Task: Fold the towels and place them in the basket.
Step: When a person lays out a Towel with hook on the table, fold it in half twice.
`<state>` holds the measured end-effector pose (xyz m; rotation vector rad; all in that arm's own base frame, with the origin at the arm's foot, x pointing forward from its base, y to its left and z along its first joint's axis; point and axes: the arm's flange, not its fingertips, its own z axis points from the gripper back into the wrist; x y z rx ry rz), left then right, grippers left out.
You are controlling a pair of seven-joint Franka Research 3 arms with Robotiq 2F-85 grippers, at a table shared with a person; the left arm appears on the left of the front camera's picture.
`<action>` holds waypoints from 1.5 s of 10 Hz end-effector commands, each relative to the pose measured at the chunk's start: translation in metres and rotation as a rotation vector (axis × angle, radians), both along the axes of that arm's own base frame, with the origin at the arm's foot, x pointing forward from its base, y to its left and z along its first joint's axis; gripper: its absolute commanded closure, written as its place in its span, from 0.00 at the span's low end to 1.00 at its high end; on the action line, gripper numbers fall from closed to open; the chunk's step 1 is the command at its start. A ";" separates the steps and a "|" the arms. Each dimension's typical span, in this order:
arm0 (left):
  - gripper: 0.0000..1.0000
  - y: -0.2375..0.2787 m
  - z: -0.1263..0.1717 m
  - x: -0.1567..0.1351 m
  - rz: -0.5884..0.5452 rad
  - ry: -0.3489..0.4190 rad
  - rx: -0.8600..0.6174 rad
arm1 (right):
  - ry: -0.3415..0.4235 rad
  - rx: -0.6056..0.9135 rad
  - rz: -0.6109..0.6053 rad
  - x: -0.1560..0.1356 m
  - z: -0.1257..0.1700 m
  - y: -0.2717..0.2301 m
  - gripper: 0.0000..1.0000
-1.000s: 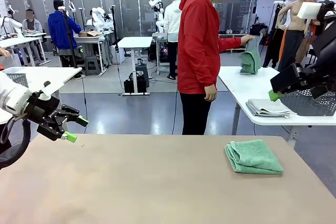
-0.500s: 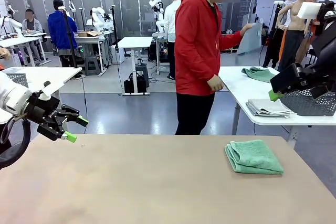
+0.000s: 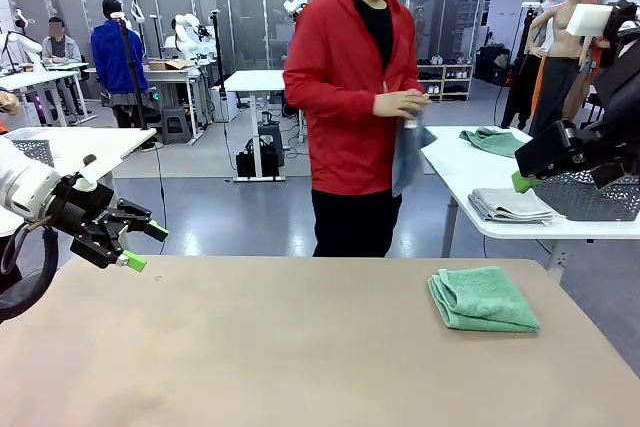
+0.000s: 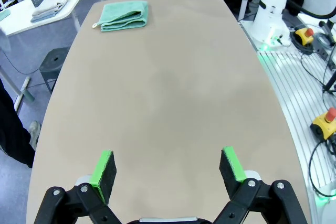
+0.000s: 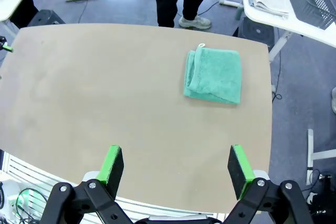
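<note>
A mint green towel (image 3: 483,299) lies folded on the brown table, right of centre; it also shows as the green towel (image 4: 124,15) and the same towel (image 5: 214,74) in the wrist views. A person in a red top stands at the far edge, both hands on a pale blue-grey towel (image 3: 408,152) hanging at the waist. The dark mesh basket (image 3: 600,197) sits on a white side table at the right. My left gripper (image 3: 145,247) hovers open over the table's left edge, far from the towel. My right gripper (image 3: 525,179) hangs high at the right, open (image 5: 174,166) and holding nothing.
The white side table (image 3: 455,162) carries another green cloth (image 3: 497,139) and a folded pale cloth (image 3: 512,205) beside the basket. The brown table (image 3: 250,347) is bare left of the towel. Other people and tables stand far behind.
The person dropped a green cloth on the side table, picked up the blue-grey towel and turned to face my table. Both arms stayed still.
</note>
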<state>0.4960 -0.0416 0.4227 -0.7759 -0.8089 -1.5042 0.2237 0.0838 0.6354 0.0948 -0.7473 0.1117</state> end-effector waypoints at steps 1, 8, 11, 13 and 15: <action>0.00 0.000 0.000 0.000 0.000 -0.001 0.009 | -0.005 -0.002 -0.008 0.001 0.000 -0.001 0.00; 0.00 0.000 0.000 0.000 0.000 -0.001 0.009 | -0.005 -0.002 -0.008 0.001 0.000 -0.001 0.00; 0.00 0.000 0.000 0.000 0.000 -0.001 0.009 | -0.005 -0.002 -0.008 0.001 0.000 -0.001 0.00; 0.00 0.000 0.000 0.000 0.000 -0.001 0.009 | -0.005 -0.002 -0.008 0.001 0.000 -0.001 0.00; 0.00 0.000 0.000 0.000 0.000 -0.001 0.009 | -0.005 -0.002 -0.008 0.001 0.000 -0.001 0.00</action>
